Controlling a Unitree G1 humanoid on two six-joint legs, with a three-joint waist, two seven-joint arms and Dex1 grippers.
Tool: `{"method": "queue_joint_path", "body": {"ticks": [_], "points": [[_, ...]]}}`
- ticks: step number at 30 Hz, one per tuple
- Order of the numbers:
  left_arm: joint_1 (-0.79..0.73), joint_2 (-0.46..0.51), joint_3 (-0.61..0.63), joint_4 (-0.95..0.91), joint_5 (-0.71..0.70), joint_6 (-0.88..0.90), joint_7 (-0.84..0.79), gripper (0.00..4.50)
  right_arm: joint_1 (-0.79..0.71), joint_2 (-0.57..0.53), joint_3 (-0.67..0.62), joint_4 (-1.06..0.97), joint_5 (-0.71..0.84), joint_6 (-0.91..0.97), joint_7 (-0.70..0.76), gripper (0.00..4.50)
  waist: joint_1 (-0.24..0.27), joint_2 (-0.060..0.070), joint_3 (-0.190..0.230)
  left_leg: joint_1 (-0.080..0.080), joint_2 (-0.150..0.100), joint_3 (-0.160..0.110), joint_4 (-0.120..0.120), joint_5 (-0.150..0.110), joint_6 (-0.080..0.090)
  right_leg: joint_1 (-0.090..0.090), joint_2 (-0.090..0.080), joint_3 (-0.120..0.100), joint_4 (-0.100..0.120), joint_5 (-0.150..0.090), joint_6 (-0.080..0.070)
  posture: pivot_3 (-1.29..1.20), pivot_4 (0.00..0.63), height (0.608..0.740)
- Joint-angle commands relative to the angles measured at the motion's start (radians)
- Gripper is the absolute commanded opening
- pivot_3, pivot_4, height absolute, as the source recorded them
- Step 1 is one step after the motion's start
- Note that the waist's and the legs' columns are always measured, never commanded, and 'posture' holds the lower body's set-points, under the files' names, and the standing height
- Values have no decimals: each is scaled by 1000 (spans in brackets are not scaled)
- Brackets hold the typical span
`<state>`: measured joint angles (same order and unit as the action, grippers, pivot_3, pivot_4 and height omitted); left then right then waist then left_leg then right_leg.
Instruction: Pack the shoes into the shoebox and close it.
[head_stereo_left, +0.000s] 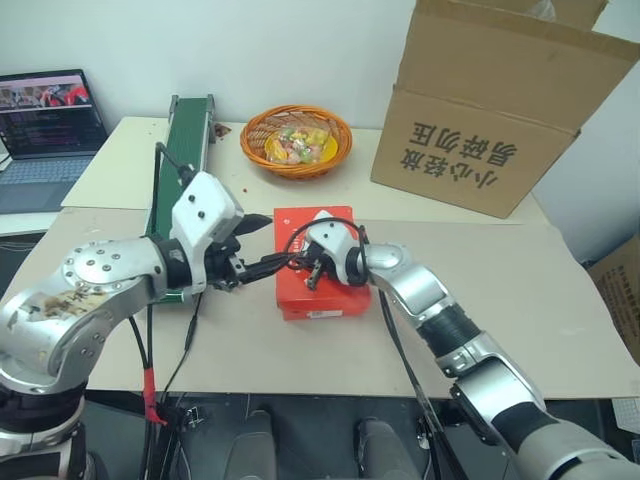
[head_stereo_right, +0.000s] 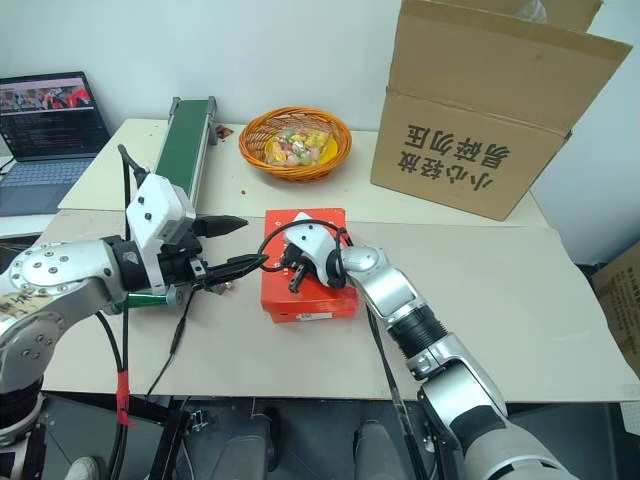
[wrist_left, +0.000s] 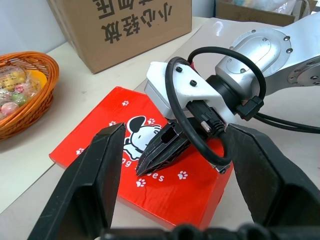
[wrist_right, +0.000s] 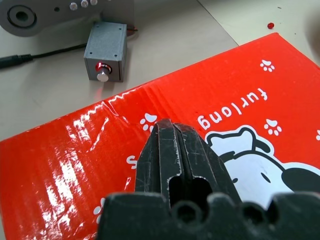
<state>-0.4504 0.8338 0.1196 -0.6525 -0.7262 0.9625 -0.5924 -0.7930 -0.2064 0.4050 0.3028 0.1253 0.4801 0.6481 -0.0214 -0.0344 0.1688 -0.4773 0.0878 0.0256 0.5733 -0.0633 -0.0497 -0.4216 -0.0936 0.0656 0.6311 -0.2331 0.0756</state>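
step: closing, lid down | right gripper jaws clenched on shoebox lid | left gripper jaws released, at 9 o'clock | next: press lid flat, judged

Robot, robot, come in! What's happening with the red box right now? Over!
Right gripper shut, tips on the lid of the red box. Left gripper open beside the box, empty. Box lid down. Nothing in the way.

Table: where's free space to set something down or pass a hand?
Free: the table between the red shoebox and its right edge, under the brown carton; also the front strip. Crowded: both grippers, left open, right shut on the lid; conveyor and basket behind.
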Motion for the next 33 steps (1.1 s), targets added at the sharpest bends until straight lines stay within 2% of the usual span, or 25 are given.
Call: {"method": "queue_joint_path", "body": {"ticks": [1, 5, 9, 11, 14, 17, 21, 27, 33], "points": [[20, 0, 29, -8, 22, -23, 22, 3391, 3, 39, -134, -50, 96, 74, -6, 27, -1, 0, 0, 0, 0, 0, 0, 0, 0, 0, 0, 0, 0, 0, 0, 0, 150, 721], [86, -1, 36, -13, 49, -38, 29, 3391, -3, 23, -355, -123, 285, 199, 15, 27, 5, 0, 0, -4, 0, 0, 0, 0, 0, 0, 0, 0, 1, 0, 0, 0, 150, 721], [170, -5, 37, -30, 91, -62, 51, 3391, 24, -68, -470, -194, 377, 293, 37, 27, 14, 0, 0, -5, 0, 0, 0, 0, 0, -1, 0, 0, 0, 0, 0, 0, 150, 721], [197, -38, 51, -48, 79, -56, 79, 3391, 55, -151, -441, -213, 295, 259, 21, 27, 15, 0, 0, -5, 0, 1, 0, 0, 0, -1, -1, 0, 0, 0, 0, 0, 150, 721], [245, -74, 67, -48, 118, -75, 133, 3391, 100, -226, -461, -166, 171, 176, -111, 27, 11, 0, 0, -3, 0, 1, 0, 0, 0, -3, -2, 0, -2, 0, 0, 0, 150, 721], [270, -120, 118, -14, 167, -121, 195, 3391, 148, -228, -565, -158, 180, 144, -199, 27, 9, 0, 0, -4, 0, 1, 0, 0, 0, -2, -2, 0, -2, 0, 0, 0, 150, 721], [293, -229, 283, 119, 292, -262, 364, 3391, 282, -280, -645, -143, 149, 61, -230, 27, 10, 0, 0, -5, 0, 1, 0, 0, 0, 0, -1, 0, -2, 0, 0, 0, 150, 721], [325, -330, 413, 235, 403, -453, 491, 3391, 319, -276, -658, -107, 87, -47, -317, 27, 2, 0, 0, -5, -1, 1, 2, 0, 0, 0, -1, 1, -2, 1, 1, 0, 150, 721], [339, -377, 401, 320, 461, -545, 521, 3391, 312, -229, -620, -108, 81, -59, -324, 27, 4, 0, 0, -1, -1, 1, 1, 0, 0, 1, -1, 1, -3, 1, 2, 0, 150, 721]]}}
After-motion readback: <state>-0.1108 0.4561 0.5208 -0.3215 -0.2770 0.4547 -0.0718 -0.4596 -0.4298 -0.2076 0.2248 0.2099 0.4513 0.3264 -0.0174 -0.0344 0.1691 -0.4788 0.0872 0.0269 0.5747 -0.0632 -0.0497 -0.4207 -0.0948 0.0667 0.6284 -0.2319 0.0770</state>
